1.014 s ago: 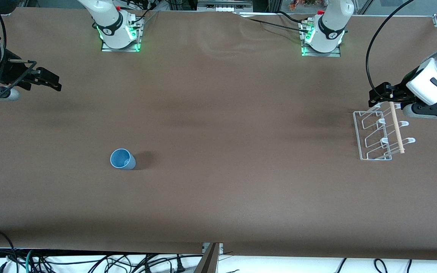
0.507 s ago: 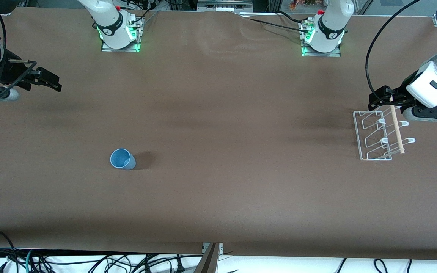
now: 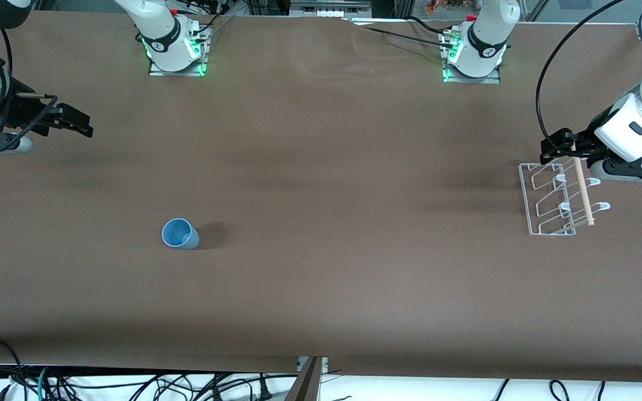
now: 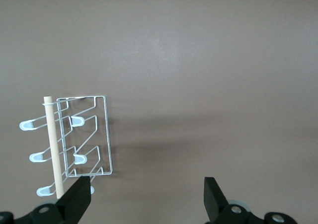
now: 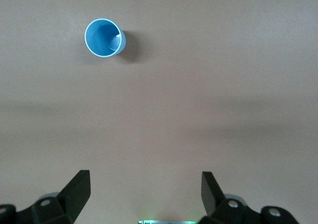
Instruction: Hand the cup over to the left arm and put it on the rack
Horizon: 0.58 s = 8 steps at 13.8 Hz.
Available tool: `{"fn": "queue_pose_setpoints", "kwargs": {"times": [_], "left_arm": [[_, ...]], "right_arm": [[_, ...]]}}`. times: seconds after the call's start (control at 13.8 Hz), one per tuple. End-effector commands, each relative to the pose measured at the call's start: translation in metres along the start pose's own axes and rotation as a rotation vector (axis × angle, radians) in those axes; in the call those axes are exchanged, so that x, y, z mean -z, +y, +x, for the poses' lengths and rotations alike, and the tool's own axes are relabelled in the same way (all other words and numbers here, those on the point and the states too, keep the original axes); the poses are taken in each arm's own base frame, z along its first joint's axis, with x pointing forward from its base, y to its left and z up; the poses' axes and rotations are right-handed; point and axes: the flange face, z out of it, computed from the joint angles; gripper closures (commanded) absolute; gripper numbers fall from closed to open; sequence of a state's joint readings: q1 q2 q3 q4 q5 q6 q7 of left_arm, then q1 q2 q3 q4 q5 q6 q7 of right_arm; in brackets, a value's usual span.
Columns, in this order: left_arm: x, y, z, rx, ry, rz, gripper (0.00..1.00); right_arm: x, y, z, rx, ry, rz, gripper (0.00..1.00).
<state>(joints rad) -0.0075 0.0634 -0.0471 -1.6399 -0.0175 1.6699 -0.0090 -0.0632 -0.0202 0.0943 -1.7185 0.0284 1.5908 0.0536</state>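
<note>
Left hand (image 3: 556, 146) and right hand (image 3: 76, 122) both aloft, fingers spread wide, empty.

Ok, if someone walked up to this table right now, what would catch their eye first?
Probably the blue cup, standing upright and alone on the brown table toward the right arm's end. Next, the white wire rack with its wooden dowel, at the left arm's end. The left claw hangs open over the rack's edge, while the right claw waits open above the table's edge, well away from the cup.
</note>
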Motion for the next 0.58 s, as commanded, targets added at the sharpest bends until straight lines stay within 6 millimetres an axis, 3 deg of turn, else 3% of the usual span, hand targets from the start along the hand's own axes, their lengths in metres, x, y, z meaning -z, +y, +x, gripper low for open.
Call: {"fn": "queue_pose_setpoints", "kwargs": {"times": [0.0, 0.51], "left_arm": [[0.0025, 0.0002, 0.0022, 0.0, 0.01, -0.007, 0.0], [0.0025, 0.0002, 0.0022, 0.0, 0.01, -0.007, 0.0]], "right_arm": [[0.0056, -0.0012, 0.0001, 0.018, -0.001, -0.012, 0.01], [0.0016, -0.0027, 0.0016, 0.02, -0.01, -0.012, 0.01]]}}
